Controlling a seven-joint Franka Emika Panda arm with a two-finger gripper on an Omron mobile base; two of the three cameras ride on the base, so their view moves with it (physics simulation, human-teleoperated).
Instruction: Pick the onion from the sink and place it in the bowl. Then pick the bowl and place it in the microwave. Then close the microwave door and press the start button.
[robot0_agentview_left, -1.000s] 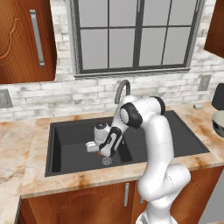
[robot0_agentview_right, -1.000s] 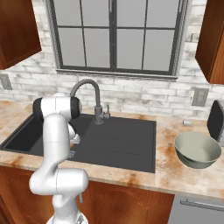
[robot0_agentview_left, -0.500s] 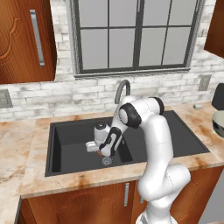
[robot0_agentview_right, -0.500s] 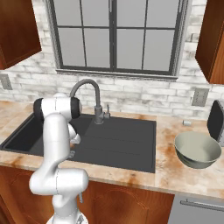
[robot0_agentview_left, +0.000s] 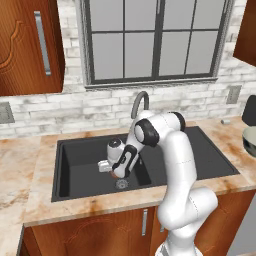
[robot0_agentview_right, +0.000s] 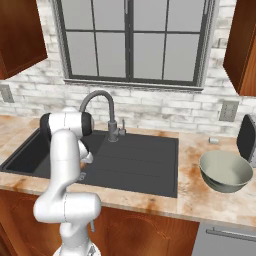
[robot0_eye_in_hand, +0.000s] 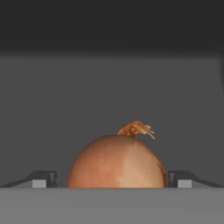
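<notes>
The onion (robot0_eye_in_hand: 117, 161), round, orange-brown, with a dry tuft at twelve o'clock, sits on the sink (robot0_agentview_left: 80, 165) floor by the drain. The gripper (robot0_eye_in_hand: 112, 179) fingers stand wide at nine and three, untouching. Bare basin floor spreads beyond; the bowl (robot0_agentview_right: 226, 172) waits on the counter.

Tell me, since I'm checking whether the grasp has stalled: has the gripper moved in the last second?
No. In the left base view the gripper sits in the same spot just above the round drain of the sink, open around the onion.
</notes>
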